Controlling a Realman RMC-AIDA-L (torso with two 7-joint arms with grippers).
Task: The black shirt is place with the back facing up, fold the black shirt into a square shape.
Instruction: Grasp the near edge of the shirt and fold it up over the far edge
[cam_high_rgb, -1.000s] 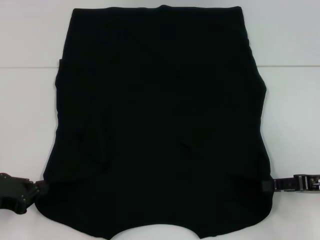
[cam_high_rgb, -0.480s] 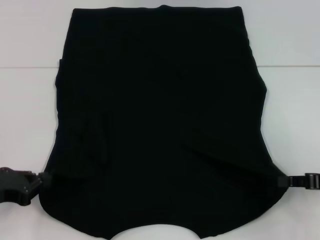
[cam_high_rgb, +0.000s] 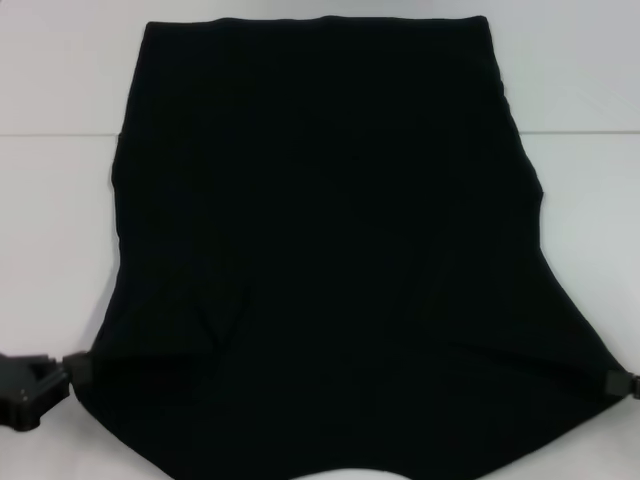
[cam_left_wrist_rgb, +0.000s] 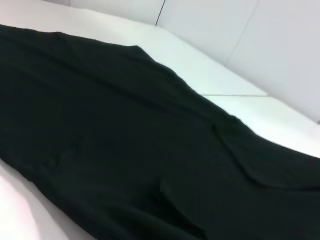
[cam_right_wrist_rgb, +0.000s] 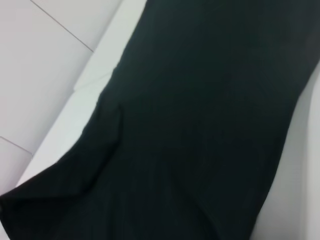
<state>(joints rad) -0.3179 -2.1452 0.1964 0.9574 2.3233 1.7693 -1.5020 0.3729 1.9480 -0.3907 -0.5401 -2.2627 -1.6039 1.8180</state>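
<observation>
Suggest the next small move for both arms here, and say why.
Probably lift both near corners and pull them toward the near edge of the table. The left pincer and right pincer sit at opposite near edges of the black shirt, which looks pulled taut between them.

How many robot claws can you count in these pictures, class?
2. The left claw is at the near left corner of the black shirt, the right claw at its near right corner, partly cut off by the picture's edge.

Bare white table (cam_high_rgb: 60, 200) either side of the black shirt (cam_high_rgb: 320, 230).
</observation>
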